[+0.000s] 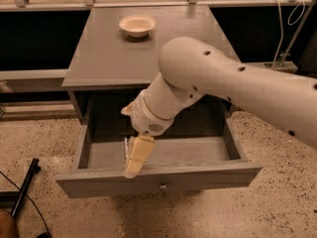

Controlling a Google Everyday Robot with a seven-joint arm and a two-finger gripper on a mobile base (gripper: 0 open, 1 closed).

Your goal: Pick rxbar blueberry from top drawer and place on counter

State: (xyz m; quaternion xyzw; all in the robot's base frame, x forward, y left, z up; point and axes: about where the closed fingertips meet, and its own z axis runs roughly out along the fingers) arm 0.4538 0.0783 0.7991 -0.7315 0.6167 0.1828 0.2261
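The top drawer stands pulled open below the counter, its knob at the middle of the front panel. My gripper hangs from the big white arm into the left part of the drawer, close to the front panel. The rxbar blueberry is almost wholly hidden behind the gripper. Only a thin sliver of it shows at the gripper's left edge, on the drawer floor. I cannot tell whether the gripper touches it.
A cream bowl sits at the back of the counter. A dark pole lies on the speckled floor at the lower left. Cables and a metal stand are at the right. Rails run along the back.
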